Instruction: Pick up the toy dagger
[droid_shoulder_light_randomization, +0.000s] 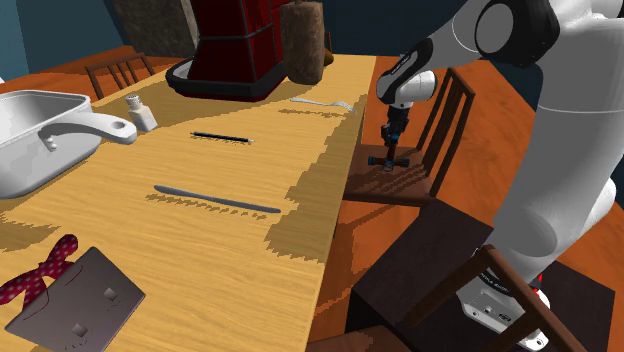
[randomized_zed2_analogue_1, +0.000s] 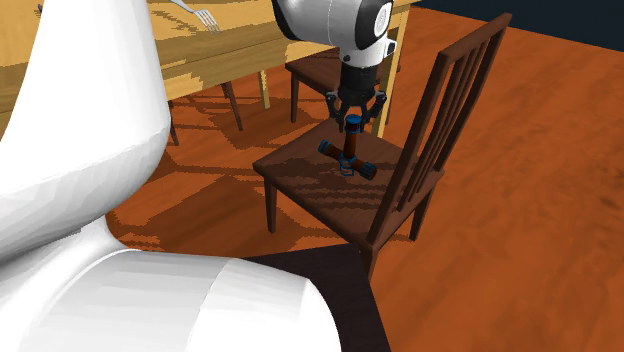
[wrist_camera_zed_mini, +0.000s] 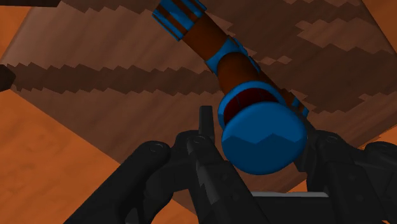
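The toy dagger (randomized_zed2_analogue_1: 347, 158) is cross-shaped, brown with blue bands and a blue pommel (wrist_camera_zed_mini: 261, 137). It stands upright on the dark wooden chair seat (randomized_zed2_analogue_1: 310, 185), with its lower end on the wood. My black gripper (randomized_zed2_analogue_1: 352, 122) points straight down and is open around the dagger's pommel end. In the wrist view the round blue pommel sits between my open fingers (wrist_camera_zed_mini: 205, 137), and the handle runs away toward the seat. From the shoulder view the gripper (droid_shoulder_light_randomization: 393, 133) and dagger (droid_shoulder_light_randomization: 388, 158) are beside the table's right edge, over the chair.
The chair's slatted back (randomized_zed2_analogue_1: 450, 110) rises on the second exterior view's right. The wooden table (droid_shoulder_light_randomization: 230, 170) beside it carries a white pot (droid_shoulder_light_randomization: 40, 135), a long grey knife (droid_shoulder_light_randomization: 215, 198), a pen (droid_shoulder_light_randomization: 222, 137), a fork (droid_shoulder_light_randomization: 325, 102) and a red appliance (droid_shoulder_light_randomization: 235, 50).
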